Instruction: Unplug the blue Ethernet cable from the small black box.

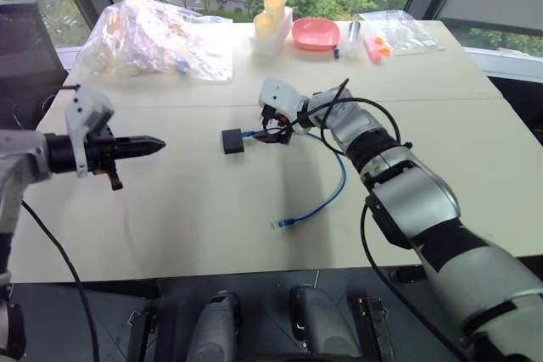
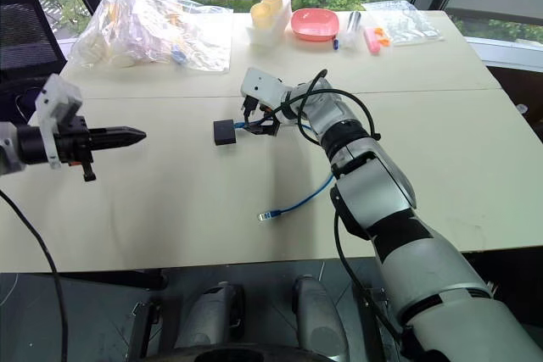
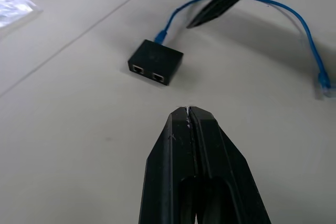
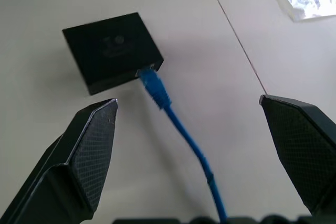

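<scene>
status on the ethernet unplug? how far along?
Done: the right pincer is lined up with its fingers wide open either side of the thin bright blue Ethernet cable, just behind its plug. In hand: nothing gripped; the left pincer is shut, off to one side. Left: the plug sits in the small matte black box, so gripping and pulling remain.

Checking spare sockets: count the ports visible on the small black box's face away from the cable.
2, side by side on the small black box, on the face opposite where the blue Ethernet cable plugs in. Both look empty. Other faces may hide more.
</scene>
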`<state>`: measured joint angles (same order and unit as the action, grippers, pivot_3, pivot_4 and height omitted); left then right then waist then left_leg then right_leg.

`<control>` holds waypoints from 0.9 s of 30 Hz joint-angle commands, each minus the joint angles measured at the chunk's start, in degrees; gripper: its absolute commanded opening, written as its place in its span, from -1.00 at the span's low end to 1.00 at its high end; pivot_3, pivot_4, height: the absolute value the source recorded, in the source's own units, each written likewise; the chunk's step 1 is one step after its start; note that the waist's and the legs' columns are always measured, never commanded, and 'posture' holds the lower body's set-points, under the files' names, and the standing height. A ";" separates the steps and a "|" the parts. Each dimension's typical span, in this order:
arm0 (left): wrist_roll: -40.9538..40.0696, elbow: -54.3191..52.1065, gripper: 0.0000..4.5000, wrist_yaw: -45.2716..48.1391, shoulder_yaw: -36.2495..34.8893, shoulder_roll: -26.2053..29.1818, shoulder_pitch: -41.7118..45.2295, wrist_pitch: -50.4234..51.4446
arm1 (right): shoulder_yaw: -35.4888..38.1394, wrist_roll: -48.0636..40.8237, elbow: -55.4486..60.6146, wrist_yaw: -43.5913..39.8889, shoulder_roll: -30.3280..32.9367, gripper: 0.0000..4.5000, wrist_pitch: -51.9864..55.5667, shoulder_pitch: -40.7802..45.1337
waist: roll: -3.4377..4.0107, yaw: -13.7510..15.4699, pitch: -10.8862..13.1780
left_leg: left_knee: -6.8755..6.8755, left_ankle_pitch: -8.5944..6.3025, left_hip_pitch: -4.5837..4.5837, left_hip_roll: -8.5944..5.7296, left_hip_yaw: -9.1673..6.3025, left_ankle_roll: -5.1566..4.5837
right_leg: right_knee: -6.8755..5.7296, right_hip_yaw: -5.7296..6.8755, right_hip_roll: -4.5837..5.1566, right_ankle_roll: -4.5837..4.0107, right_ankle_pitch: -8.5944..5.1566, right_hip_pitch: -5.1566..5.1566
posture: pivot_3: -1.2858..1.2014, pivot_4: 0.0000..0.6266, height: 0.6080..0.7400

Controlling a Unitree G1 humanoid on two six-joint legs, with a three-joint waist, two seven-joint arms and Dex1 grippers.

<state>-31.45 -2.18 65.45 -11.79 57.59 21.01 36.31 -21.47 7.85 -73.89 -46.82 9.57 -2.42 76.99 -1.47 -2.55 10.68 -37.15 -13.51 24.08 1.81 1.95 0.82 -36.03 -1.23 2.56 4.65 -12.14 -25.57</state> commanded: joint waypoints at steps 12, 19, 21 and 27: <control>-8.45 -26.24 -1.00 -16.10 -22.36 -4.75 -19.90 11.92 | 4.76 8.73 -6.07 7.01 -6.73 0.47 5.89 -4.01 | -0.13 -1.61 -0.08 | 0.11 0.04 -0.85 0.08 -0.17 0.10 | -0.08 -0.08 0.00 -0.19 -0.08 0.62 | 0.03 -0.52 1.00; -10.49 -29.18 -1.00 -17.69 -28.73 -3.36 -24.38 15.18 | 9.48 8.84 -5.65 9.17 -6.66 -0.97 7.32 -4.41 | -0.11 -1.37 -0.07 | 0.11 0.03 -1.57 0.08 -0.42 0.18 | 0.04 0.06 0.10 -0.46 -0.23 1.18 | 0.03 -0.52 1.00; -11.40 -28.60 -1.00 -18.47 -28.49 -3.68 -23.43 15.21 | 11.60 7.79 -5.28 12.76 -6.82 -0.97 5.57 -3.34 | -0.09 -1.44 -0.06 | 0.12 -0.06 -1.58 0.07 -0.43 0.34 | 0.13 0.05 0.16 -0.49 -0.22 1.17 | 0.03 -0.52 1.00; -9.14 -23.29 -1.00 -19.63 -19.70 -4.71 -17.24 11.15 | 12.48 9.26 -3.21 20.70 -4.84 -0.97 -3.35 -1.57 | -0.09 -1.46 -0.06 | 0.17 0.09 -0.74 0.03 -0.37 0.25 | -0.03 0.02 0.20 -0.46 -0.19 0.56 | 0.03 -0.52 1.00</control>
<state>-41.16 -26.56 46.16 -33.30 53.16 1.63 49.38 -7.32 14.82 -79.09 -29.06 3.50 -1.63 73.72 -1.56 -4.01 10.62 -36.96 -13.40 23.52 1.84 1.60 1.10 -36.08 -1.21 2.75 4.20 -12.32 -25.22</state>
